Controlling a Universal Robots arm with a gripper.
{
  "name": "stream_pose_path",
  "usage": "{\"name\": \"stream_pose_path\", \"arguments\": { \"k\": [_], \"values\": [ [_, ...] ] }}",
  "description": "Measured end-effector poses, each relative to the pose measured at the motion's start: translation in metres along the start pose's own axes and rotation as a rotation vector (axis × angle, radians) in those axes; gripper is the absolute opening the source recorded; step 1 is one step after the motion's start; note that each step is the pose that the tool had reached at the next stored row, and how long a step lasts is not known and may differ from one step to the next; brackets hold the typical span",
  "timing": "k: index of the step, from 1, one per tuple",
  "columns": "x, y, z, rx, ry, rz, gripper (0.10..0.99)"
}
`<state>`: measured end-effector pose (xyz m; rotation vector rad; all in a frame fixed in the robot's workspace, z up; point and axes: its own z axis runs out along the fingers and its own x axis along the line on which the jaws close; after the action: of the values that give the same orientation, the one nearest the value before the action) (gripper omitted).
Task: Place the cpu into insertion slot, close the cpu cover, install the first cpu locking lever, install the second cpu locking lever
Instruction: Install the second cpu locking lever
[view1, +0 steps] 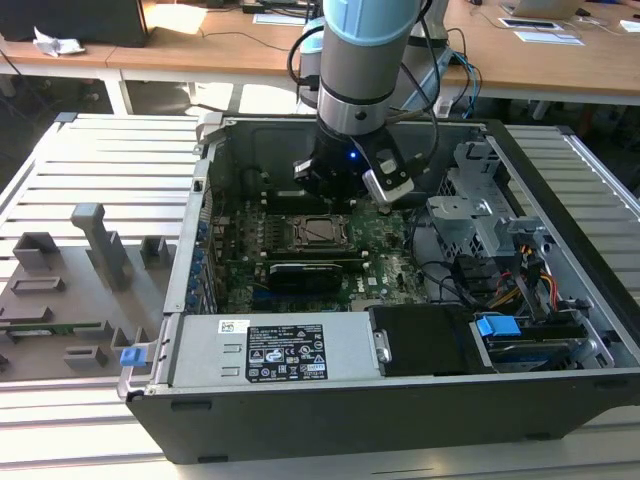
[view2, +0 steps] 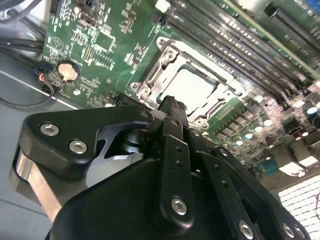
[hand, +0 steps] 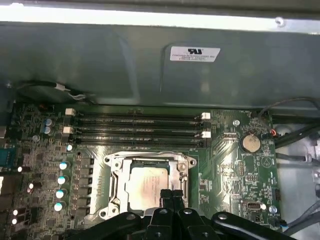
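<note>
The cpu (hand: 148, 186) lies flat in the insertion slot (hand: 111, 197) on the green motherboard, silver top up. The cpu cover (hand: 120, 170) is down around it as a silver frame, also seen in the second wrist view, cpu cover (view2: 167, 55), cpu (view2: 187, 85). My gripper (hand: 170, 194) hovers just above the socket's edge, fingers shut together with nothing between them; one black fingertip (view2: 172, 105) stands over the frame's rim. In the exterior view the gripper (view1: 335, 195) hangs inside the open computer case above the socket (view1: 315, 232). I cannot tell how the locking levers stand.
Long black memory slots (hand: 137, 131) run beside the socket. A coin battery (hand: 250, 143) and cables (hand: 295, 135) lie to one side. The case wall (hand: 150, 65) stands close behind the board. A drive cage (view1: 480, 215) and power supply (view1: 270, 352) crowd the case.
</note>
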<state>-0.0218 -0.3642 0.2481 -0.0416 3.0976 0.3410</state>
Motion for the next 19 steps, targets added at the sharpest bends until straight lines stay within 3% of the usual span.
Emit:
{"name": "stream_pose_path", "arguments": {
  "k": [4, 8, 11, 14, 15, 18, 19],
  "values": [
    [0.0022, -0.0166, -0.0022, 0.001, 0.0, 0.0, 0.106],
    [0.0061, -0.0288, -0.0017, 0.002, 0.0001, 0.0, 0.106],
    [0.0128, -0.0344, 0.0017, 0.002, 0.0, 0.0, 0.106],
    [0.0201, -0.0357, 0.0062, 0.002, 0.0, 0.0, 0.106],
    [0.0232, -0.036, 0.008, 0.002, 0.0, 0.0, 0.106],
    [0.0507, -0.0377, 0.0184, 0.002, 0.0, 0.0, 0.106],
    [0.0542, -0.038, 0.0202, 0.002, 0.0002, 0.0, 0.106]
  ]
}}
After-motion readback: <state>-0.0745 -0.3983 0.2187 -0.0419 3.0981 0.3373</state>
